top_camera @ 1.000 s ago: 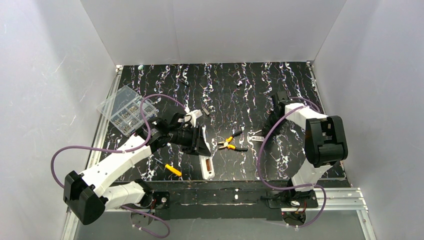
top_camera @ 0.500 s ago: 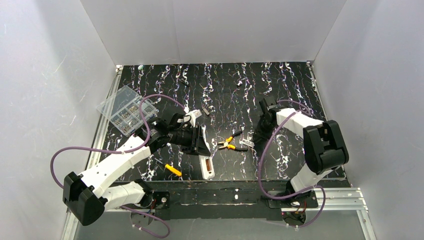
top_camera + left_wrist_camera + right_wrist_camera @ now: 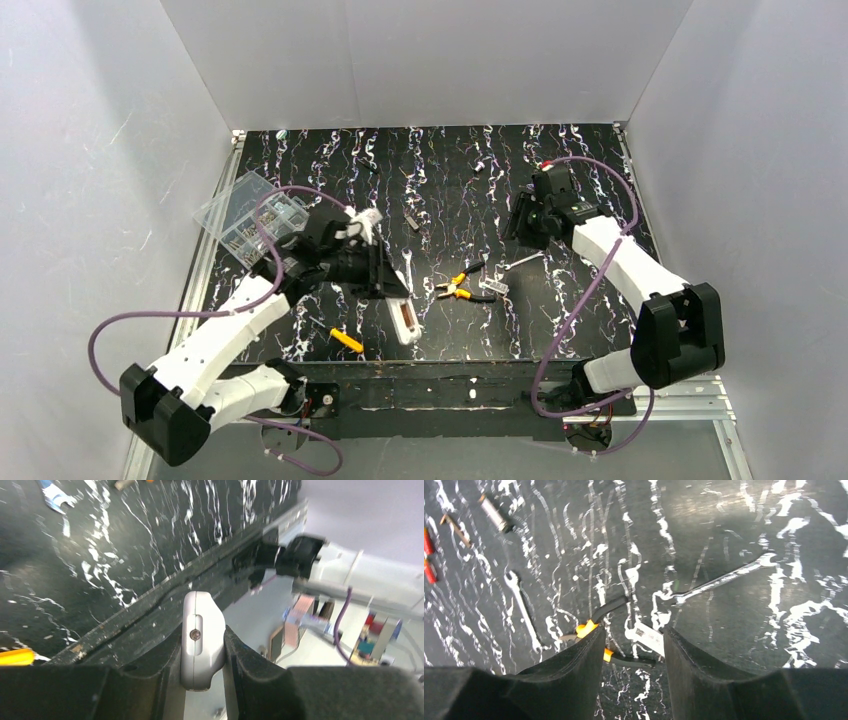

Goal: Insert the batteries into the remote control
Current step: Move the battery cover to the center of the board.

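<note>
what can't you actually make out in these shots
- batteries: right wrist view, only red slivers, cut by the left edge.
- remote control: left wrist view, only one end shows; the left hand covers the rest.
- battery recess: top view, too small to tell whether it is loaded.
- clear box contents: top view, too small to identify.

surface: black marbled table (image 3: 450, 170) | on it: compartment box (image 3: 245, 215), pliers (image 3: 460, 290), yellow-handled tool (image 3: 347, 340), wrench (image 3: 724, 579), batteries (image 3: 429, 571)
</note>
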Motion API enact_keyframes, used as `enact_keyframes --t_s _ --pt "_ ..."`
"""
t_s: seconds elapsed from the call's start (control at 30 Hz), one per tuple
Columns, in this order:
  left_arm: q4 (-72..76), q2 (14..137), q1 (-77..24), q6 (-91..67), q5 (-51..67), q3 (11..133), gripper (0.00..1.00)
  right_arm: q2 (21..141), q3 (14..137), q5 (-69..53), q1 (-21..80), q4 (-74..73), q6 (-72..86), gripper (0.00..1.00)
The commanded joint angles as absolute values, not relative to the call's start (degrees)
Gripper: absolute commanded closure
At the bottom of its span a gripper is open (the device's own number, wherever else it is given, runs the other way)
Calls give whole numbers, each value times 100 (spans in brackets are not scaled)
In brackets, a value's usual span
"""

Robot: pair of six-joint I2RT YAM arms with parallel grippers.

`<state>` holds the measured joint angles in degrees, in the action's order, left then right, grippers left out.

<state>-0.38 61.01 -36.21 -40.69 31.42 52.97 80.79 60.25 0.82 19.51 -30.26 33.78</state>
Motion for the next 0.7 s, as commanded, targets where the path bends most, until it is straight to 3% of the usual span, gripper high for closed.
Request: enact_keyframes --t_s 0.0,0.2,0.67 --pt "-160 5560 -2665 -4299 3459 5364 100 8181 6329 -380 2385 -2664 2962 46" --pt "-284 5183 -1492 -4488 3948 5444 100 9059 7342 -397 3490 -2506 2997 49" --pt "-1260 4770 -1485 -4270 3695 6713 100 13228 12567 -904 4360 -3450 4069 52"
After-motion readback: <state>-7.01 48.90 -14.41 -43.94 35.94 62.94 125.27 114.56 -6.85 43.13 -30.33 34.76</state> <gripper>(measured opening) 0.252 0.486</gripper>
